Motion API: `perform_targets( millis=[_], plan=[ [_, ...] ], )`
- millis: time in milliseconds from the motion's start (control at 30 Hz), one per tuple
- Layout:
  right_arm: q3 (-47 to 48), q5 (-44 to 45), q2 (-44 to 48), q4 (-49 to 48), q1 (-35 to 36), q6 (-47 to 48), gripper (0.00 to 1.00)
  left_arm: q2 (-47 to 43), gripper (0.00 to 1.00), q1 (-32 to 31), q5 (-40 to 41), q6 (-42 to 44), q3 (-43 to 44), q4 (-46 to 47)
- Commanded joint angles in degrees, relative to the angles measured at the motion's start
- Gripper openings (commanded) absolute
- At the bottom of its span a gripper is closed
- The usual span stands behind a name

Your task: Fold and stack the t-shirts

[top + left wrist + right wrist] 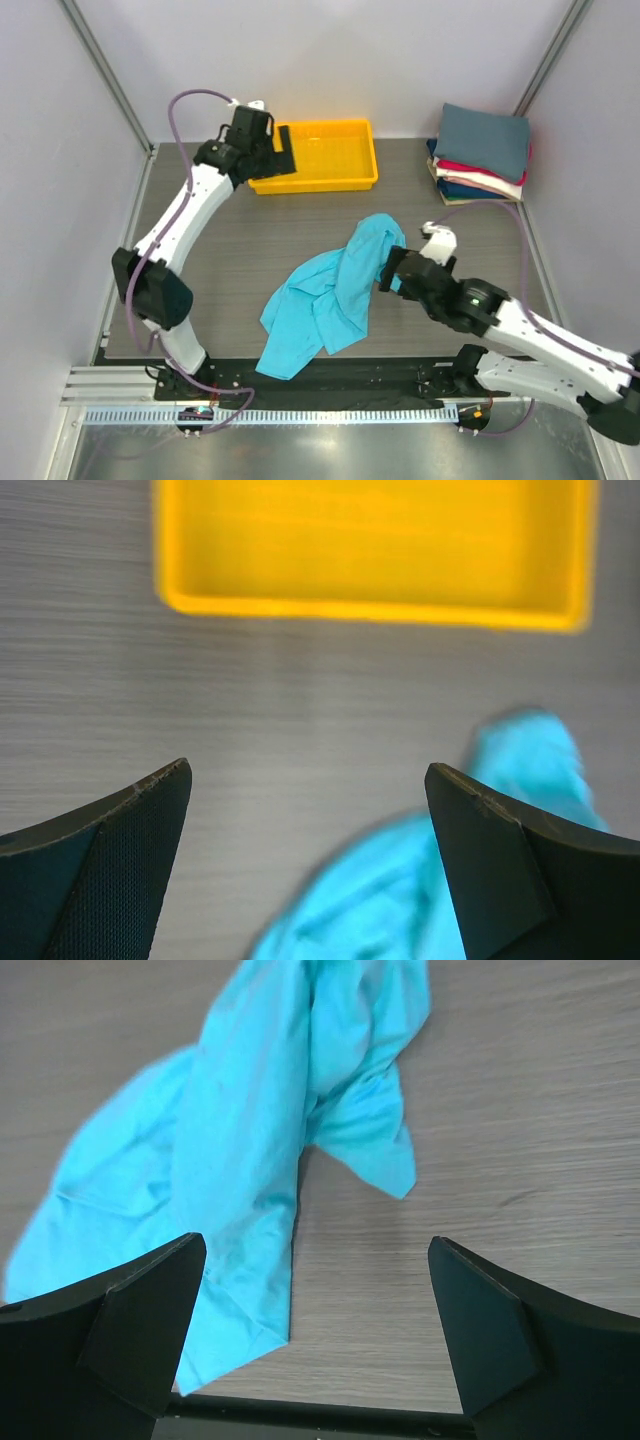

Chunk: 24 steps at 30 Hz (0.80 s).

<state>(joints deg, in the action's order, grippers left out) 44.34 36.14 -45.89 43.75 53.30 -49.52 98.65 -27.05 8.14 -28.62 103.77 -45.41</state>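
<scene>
The turquoise shirt [325, 300] lies crumpled on the bench [250, 240], long axis from near left to far right. Your right pincer [384, 272], fingers apart, is just beside its right edge; the left pincer [285, 150], also apart, is well away.

Grey wood-grain table [250, 265]: yellow tray [330, 184] at far edge. Folded shirt stack [485, 150] right of tray. Crumpled turquoise t-shirt [320, 295] nearward of tray.
</scene>
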Motion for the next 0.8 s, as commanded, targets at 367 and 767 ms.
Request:
perform_targets(
  millis=[367, 767],
  plan=[
    [-4.3, -11.3, -12.4, -17.8, 0.4, 8.4, 1.0, 43.0, 0.92, 15.0, 8.5, 4.2, 38.6, -5.0],
    [-7.8, -11.8, -5.2, -17.2, 0.4, 7.4, 1.0, 33.9, 0.0, 18.6, 9.9, -5.6, 19.5, -6.7]
  ],
)
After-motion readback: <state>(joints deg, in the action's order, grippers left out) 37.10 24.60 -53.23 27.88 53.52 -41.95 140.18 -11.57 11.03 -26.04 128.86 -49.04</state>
